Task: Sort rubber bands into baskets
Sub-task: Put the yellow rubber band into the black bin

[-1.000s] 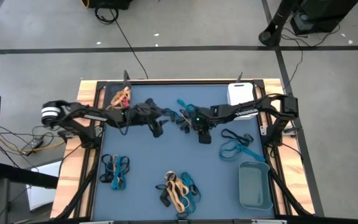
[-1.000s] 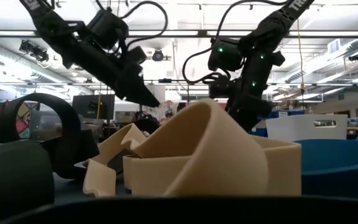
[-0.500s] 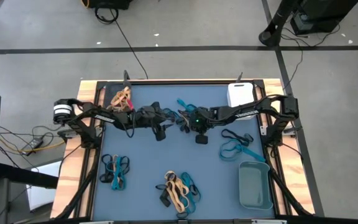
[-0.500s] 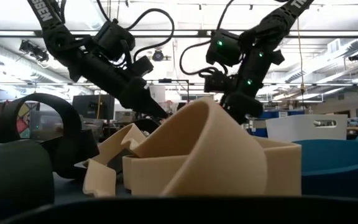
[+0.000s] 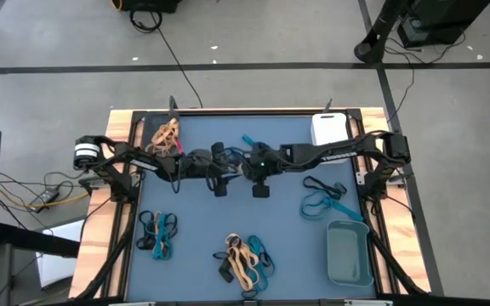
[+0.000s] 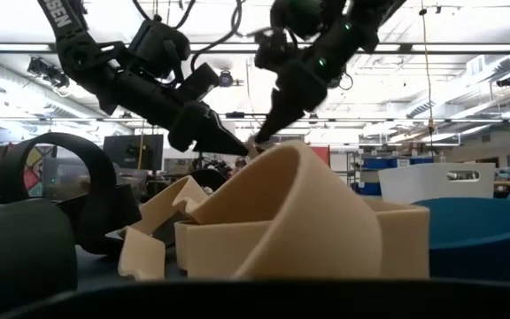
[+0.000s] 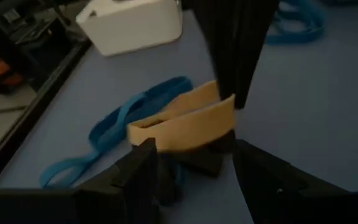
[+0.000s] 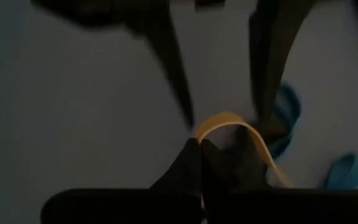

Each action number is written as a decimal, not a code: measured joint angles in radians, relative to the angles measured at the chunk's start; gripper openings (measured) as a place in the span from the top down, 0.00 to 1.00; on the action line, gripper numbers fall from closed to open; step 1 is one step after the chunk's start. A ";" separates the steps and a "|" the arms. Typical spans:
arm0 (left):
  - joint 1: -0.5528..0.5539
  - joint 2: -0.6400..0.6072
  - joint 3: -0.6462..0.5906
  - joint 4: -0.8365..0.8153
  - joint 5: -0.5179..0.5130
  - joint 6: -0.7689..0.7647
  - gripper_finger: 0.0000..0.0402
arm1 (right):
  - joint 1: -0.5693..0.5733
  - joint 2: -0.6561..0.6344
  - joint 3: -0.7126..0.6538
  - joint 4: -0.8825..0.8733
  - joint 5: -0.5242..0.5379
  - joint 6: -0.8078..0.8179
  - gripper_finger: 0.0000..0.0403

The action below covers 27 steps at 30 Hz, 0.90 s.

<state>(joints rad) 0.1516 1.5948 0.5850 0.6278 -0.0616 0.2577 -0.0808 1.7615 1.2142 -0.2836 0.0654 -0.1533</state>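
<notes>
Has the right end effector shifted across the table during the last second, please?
Yes. In the high view the right end effector has moved left, farther from the white basket, toward the left end effector.

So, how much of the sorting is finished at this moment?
Little looks done: the grey-teal basket looks empty, and what the white basket holds cannot be seen. In hand: the right gripper is shut on a tan band at mid-table, and the left gripper is open beside it. Left: the piles of bands lying on the blue mat.

readable text: the letters "SEN" on the left arm
</notes>
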 joint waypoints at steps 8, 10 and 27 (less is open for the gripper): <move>-0.019 0.000 0.000 0.019 -0.001 0.000 0.53 | 0.023 0.000 0.048 0.000 -0.006 -0.026 0.99; -0.019 0.000 0.000 0.022 -0.010 0.000 0.60 | 0.027 0.000 0.048 -0.001 -0.006 -0.026 0.99; -0.016 -0.081 0.000 -0.107 -0.165 -0.110 0.99 | 0.052 0.000 0.048 -0.061 0.186 0.031 0.81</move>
<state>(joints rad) 0.1359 1.5134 0.5846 0.5212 -0.2263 0.1477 -0.0284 1.7615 1.2621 -0.3446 0.2512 -0.1221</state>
